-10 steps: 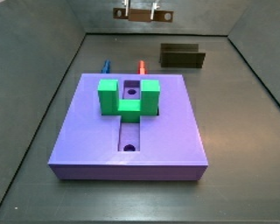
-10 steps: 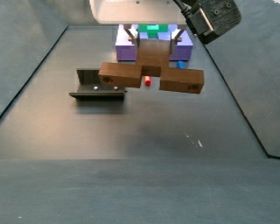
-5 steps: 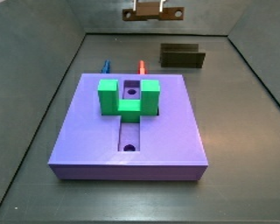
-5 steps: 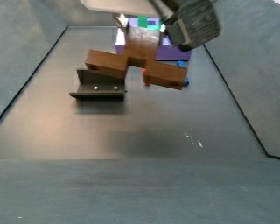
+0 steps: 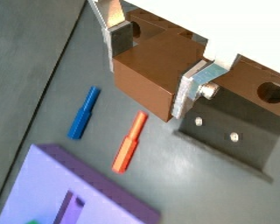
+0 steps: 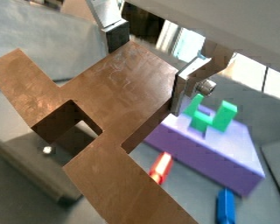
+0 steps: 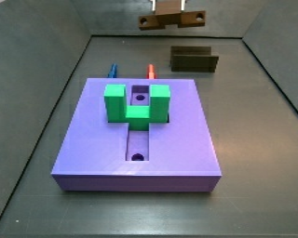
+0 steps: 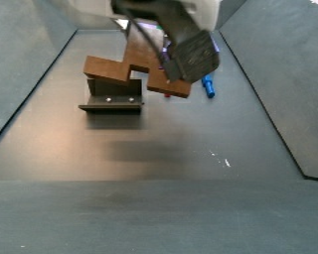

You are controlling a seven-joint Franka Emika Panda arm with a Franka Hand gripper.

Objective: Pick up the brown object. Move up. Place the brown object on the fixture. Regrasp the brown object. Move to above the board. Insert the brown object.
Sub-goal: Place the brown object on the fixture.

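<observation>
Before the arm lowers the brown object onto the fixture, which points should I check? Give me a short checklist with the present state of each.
1. Grasp: the gripper is shut on the brown object, with silver fingers on both sides. Ok.
2. Height: the brown object hangs above the floor in both side views. Ok.
3. Alignment with the fixture: in a side view the brown object overlaps it but also sticks out to one side. Cannot tell.
4. Fixture free: nothing rests on it. Ok.
5. Nearby loose parts: the red peg and the blue peg lie apart from the fixture. Ok.
</observation>
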